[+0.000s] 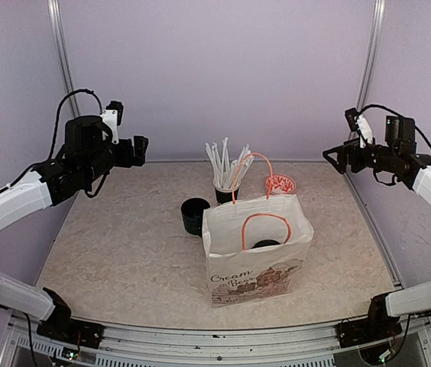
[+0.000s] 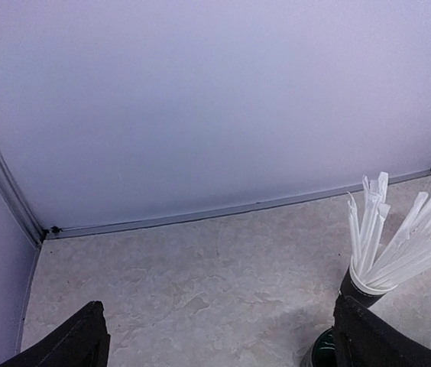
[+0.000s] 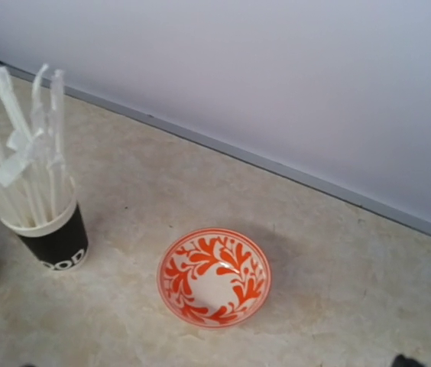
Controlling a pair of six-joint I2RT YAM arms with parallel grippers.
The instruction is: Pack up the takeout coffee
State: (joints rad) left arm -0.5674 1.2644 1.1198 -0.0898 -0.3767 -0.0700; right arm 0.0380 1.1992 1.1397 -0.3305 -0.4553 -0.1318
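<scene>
The top view looks down from behind the near edge over the whole table point(image 1: 108, 252), while both raised wrist views face the back wall point(image 2: 200, 99) from afar, sharing the cup of straws point(image 3: 51, 241).

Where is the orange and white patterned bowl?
In the top view, the bowl sits behind the white paper bag, right of the black cup of white straws.
</scene>
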